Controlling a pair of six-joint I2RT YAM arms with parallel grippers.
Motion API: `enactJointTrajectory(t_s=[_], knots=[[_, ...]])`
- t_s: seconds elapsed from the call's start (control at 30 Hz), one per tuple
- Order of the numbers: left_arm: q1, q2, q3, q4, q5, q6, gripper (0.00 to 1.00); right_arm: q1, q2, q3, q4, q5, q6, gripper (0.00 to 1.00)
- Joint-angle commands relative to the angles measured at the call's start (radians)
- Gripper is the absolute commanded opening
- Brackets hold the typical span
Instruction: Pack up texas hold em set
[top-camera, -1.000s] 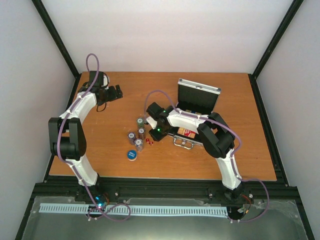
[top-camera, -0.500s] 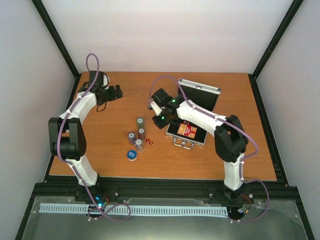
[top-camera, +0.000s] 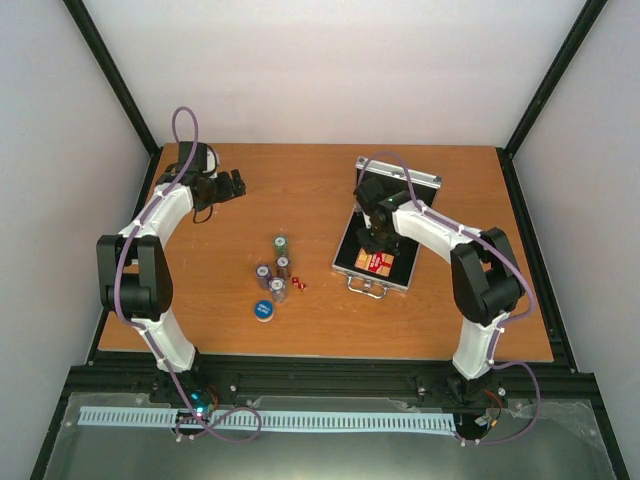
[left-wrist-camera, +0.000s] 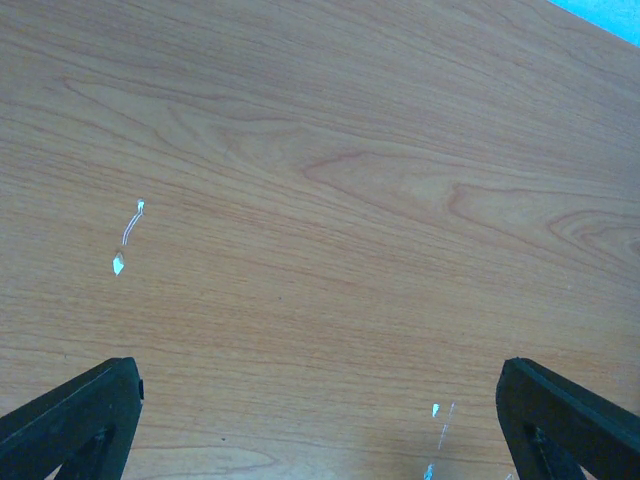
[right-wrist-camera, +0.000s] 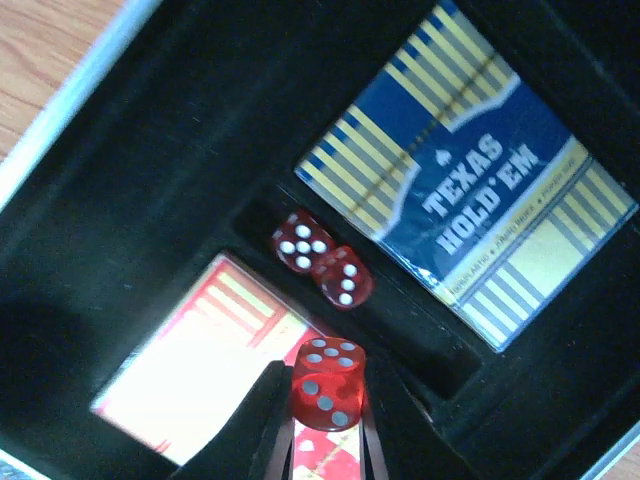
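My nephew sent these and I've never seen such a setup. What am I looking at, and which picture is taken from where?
Two robot arms are mounted on a black frame at the edge of a wooden table. The wide picture looks down from above; the other two come from cameras on the wrists. The left gripper is open over bare wood. The right gripper hangs over an open silver case, pinching a red die; two more dice lie inside beside a Texas Hold'em card box. Chip stacks and a blue disc wait on the table.
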Motion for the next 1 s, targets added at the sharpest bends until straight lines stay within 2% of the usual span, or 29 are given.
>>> enactJointTrajectory(t_s=[0.0, 0.3, 0.47, 0.57, 0.67, 0.83, 0.97], knots=[[0.011, -0.002, 0.040, -0.014, 0.009, 0.019, 1.00, -0.026, -0.033, -0.037, 0.052, 0.068, 0.027, 0.12], [0.010, -0.012, 0.031, -0.016, 0.007, 0.019, 1.00, -0.057, -0.008, -0.087, 0.077, 0.045, 0.035, 0.13], [0.010, -0.020, 0.020, -0.010, 0.006, 0.016, 1.00, -0.062, -0.004, -0.098, 0.094, 0.051, 0.038, 0.24], [0.011, -0.023, 0.017, -0.010, 0.006, 0.013, 1.00, -0.064, -0.010, -0.099, 0.102, 0.057, 0.037, 0.36], [0.011, -0.029, 0.014, -0.009, 0.006, 0.009, 1.00, -0.064, -0.016, -0.095, 0.103, 0.052, 0.034, 0.44], [0.010, -0.039, 0.005, -0.007, 0.009, 0.011, 1.00, -0.060, -0.049, -0.074, 0.085, -0.016, 0.028, 0.46], [0.011, -0.049, 0.002, -0.015, 0.004, 0.011, 1.00, 0.002, -0.081, -0.058, 0.062, -0.068, 0.034, 0.48]])
